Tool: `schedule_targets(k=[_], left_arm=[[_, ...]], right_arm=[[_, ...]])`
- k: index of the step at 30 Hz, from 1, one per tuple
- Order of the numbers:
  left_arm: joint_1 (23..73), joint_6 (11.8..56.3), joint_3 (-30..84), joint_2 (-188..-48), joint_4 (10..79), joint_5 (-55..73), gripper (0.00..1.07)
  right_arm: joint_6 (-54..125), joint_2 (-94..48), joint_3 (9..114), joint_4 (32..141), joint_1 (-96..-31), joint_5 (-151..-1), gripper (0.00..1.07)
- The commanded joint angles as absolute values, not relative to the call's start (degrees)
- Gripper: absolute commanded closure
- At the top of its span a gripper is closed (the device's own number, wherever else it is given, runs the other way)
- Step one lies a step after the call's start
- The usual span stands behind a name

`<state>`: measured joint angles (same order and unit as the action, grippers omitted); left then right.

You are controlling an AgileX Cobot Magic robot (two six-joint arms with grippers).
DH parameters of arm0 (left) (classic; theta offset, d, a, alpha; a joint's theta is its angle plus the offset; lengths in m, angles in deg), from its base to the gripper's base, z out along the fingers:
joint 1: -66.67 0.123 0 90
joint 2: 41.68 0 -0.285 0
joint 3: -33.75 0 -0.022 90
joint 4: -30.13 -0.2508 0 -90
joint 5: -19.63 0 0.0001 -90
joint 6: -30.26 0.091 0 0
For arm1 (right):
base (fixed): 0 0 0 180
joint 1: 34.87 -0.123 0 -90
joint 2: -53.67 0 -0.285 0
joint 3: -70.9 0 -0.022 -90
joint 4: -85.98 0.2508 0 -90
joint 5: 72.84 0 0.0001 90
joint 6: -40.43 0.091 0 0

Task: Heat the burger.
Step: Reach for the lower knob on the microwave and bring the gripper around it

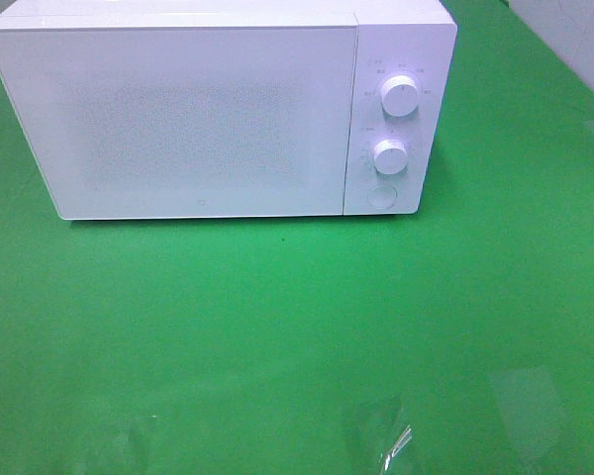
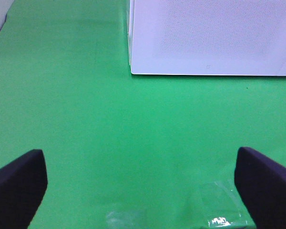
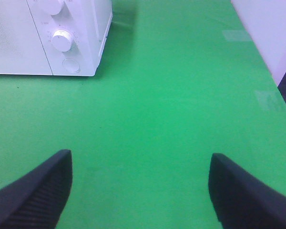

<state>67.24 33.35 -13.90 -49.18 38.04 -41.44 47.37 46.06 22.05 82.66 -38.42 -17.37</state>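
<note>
1. Burger: not seen in any view. Microwave (image 1: 218,114) door (image 1: 129,148) is shut and frosted, so the inside can't be made out and the burger's place can't be told.
2. Green tabletop (image 1: 277,327) is spread under and in front of the microwave; shiny clear patches (image 1: 396,440) are seen well in front of it.
3. Open surface is left in front and to the right of the microwave; a pale edge strip (image 1: 579,40) is seen beyond, to the right.
4. L gripper (image 2: 143,191) and R gripper (image 3: 140,191) are held spread wide in front of the microwave, nothing pinched; only the fingertips are shown.
</note>
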Motion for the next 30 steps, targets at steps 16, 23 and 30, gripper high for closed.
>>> schedule_targets(k=[16,23,30], left_arm=[[67.4,33.1,-13.8,-47.9,38.2,-41.7,0.06],[67.4,33.1,-13.8,-47.9,38.2,-41.7,0.06],[67.4,33.1,-13.8,-48.3,38.2,-41.7,0.06]], right_arm=[[45.9,35.3,23.8,82.8,-38.4,-32.8,0.32],[45.9,30.1,19.2,82.5,-38.4,-44.4,0.32],[45.9,24.0,14.4,82.9,-38.4,-59.3,0.32]])
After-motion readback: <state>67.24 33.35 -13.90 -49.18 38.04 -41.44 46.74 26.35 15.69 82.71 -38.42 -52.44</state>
